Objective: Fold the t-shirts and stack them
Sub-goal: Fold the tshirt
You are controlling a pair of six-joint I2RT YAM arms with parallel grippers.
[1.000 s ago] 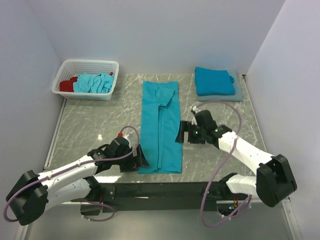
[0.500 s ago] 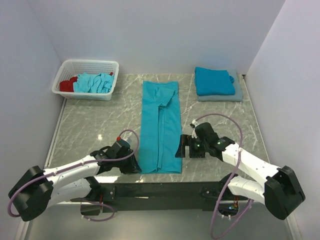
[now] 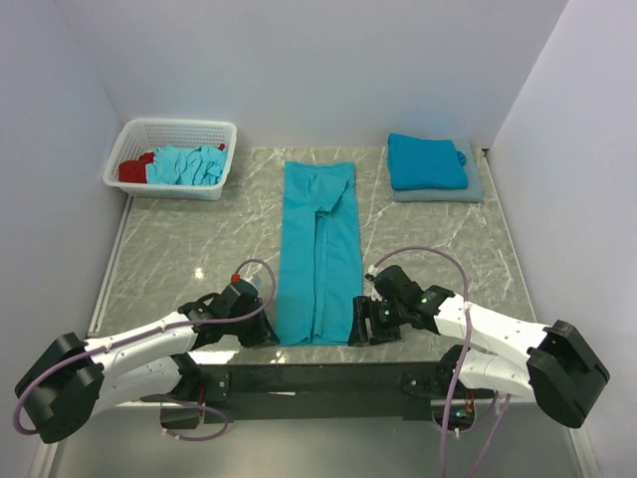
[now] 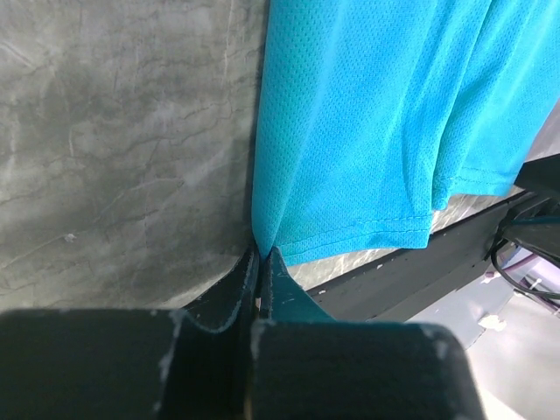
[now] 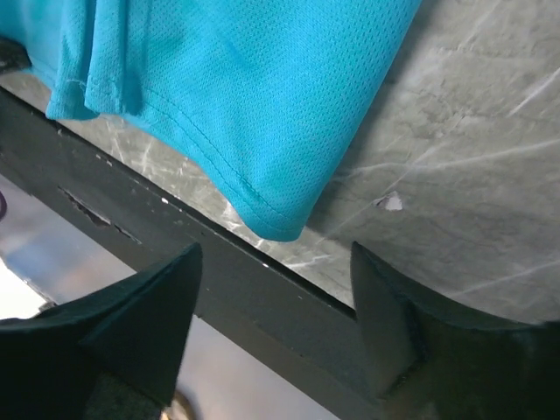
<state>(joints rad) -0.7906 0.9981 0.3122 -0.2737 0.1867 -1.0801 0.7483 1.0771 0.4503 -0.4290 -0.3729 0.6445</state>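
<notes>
Grey veined marble table point(image 3: 179, 249) between plain white walls point(image 3: 299, 60)

The shirt point(image 3: 318, 254) was soft cloth, dull and not shiny. Up close, its weave had rows of tiny holes, and a stitched hem ran along its edge. The table point(image 3: 169, 259) looked like grey stone with thin white lines, smooth and a little shiny. The basket point(image 3: 179, 124) was white plastic with a net of holes. The clothes point(image 3: 189, 164) in it and the folded shirts point(image 3: 426, 159) were dull cloth too. The left gripper point(image 4: 260, 254) and the right gripper point(image 5: 276, 254) were black, dull and hard-looking, with pale scuffs on the left one. The arms point(image 3: 139, 347) had smooth white shells with some shine. The bar point(image 3: 318, 378) was black and dull, with small white specks.
</notes>
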